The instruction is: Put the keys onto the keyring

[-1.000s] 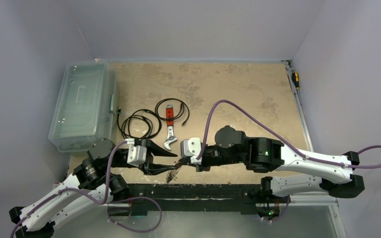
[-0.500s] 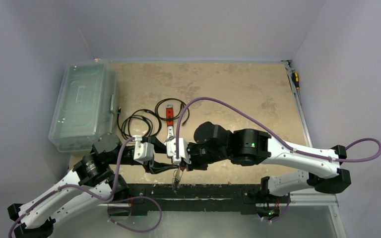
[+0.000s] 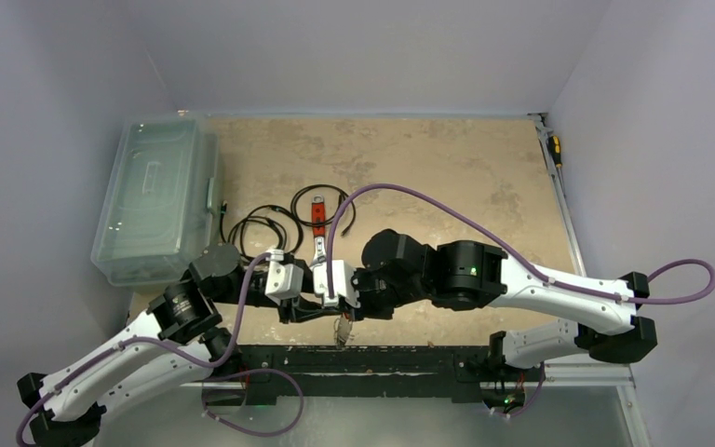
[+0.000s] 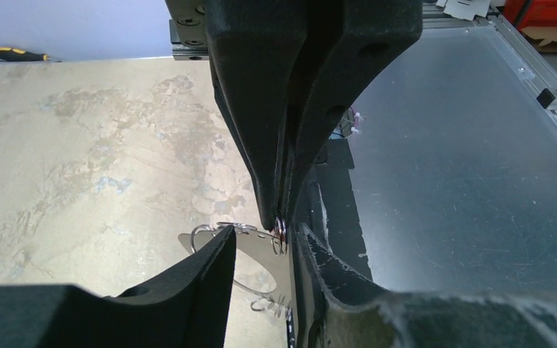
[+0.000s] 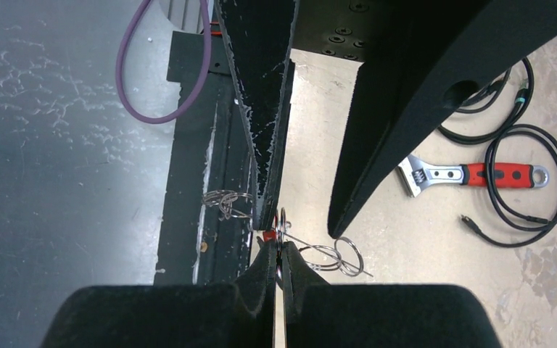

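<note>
Tips met over the keyring at the near table edge.

Far left on table (image 3: 447, 177): clear lidded box (image 3: 154, 200). Just right of it, black cables (image 3: 261, 233). Next, red-handled wrench (image 3: 317, 214), silver head toward the arms. From the left, left gripper (image 4: 263, 243), part open, with fingers (image 4: 188, 290) either side of a flat silvery key (image 4: 255, 254); touching or gripping it, impossible to tell. From the right, right gripper (image 5: 279, 250), pinched fully closed on the thin wire of keyring (image 5: 281, 221), beside the black front rail (image 3: 382, 358) and between both sets of tips. More of that wire looping off to the right of the pinch. Far right, along the wall: yellow-handled screwdriver (image 3: 553, 149).
</note>
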Action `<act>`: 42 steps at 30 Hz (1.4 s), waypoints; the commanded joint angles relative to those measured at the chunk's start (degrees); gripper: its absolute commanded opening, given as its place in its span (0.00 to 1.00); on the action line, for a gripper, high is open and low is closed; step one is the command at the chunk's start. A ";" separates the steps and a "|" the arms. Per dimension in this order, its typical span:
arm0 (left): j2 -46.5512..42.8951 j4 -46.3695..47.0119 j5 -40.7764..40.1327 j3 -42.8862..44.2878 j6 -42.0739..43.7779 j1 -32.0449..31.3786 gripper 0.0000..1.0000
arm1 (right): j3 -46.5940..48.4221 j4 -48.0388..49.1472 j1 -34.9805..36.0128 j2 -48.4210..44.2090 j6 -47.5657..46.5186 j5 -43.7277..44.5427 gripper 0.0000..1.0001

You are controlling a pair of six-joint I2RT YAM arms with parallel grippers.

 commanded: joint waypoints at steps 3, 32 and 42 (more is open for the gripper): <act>1.05 3.54 2.83 0.88 -0.69 0.06 0.26 | 2.69 1.44 -0.10 -1.30 -0.47 1.07 0.00; -3.20 7.15 -0.99 -2.09 -1.40 -2.27 0.00 | -3.90 8.87 -0.10 -8.20 1.47 3.72 0.37; -5.84 11.20 1.06 -3.65 -5.03 -1.92 0.00 | -19.02 27.45 -0.06 -18.71 5.85 0.00 0.46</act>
